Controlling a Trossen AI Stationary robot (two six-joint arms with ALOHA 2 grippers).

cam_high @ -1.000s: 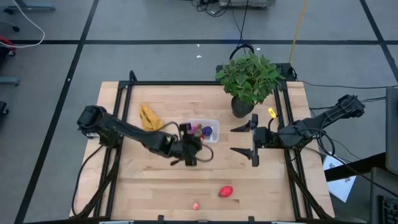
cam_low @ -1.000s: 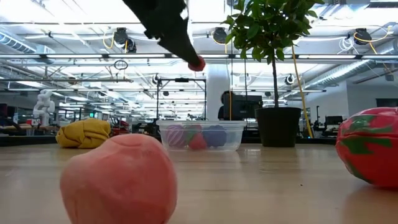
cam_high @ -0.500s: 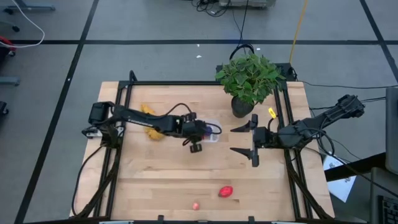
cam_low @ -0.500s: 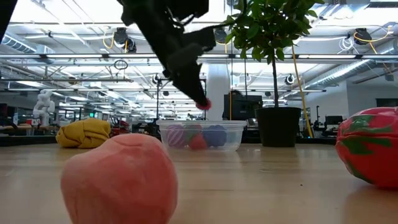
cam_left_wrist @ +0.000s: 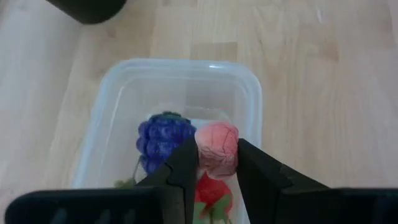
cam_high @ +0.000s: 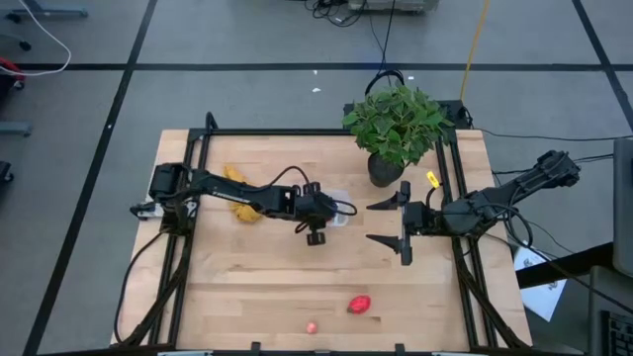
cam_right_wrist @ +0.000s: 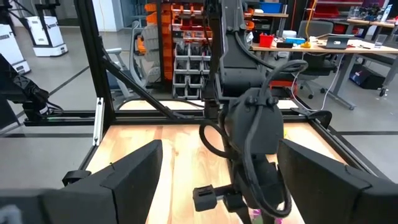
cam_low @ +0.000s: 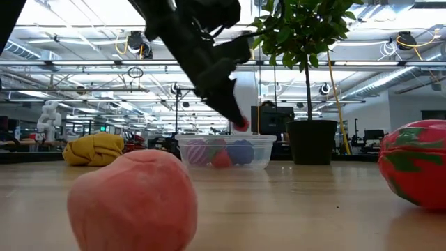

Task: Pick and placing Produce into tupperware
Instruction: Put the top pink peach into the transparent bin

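Our left gripper (cam_left_wrist: 216, 163) has come down and now hangs over the clear box (cam_left_wrist: 245, 93), pinching a pink fruit (cam_left_wrist: 217, 148). Release looks next. Right gripper (cam_high: 400, 223) waits wide, nothing held. Red fruit (cam_high: 360, 304) remains on the table (cam_high: 247, 287).

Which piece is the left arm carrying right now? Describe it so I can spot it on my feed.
Find the potted plant at the table's far edge, then the clear plastic box just left of its pot. The left gripper hangs over that box, jaws shut on a small pink berry. It is pale pink and bumpy, unlike the purple grapes and the red piece lying in the box below.
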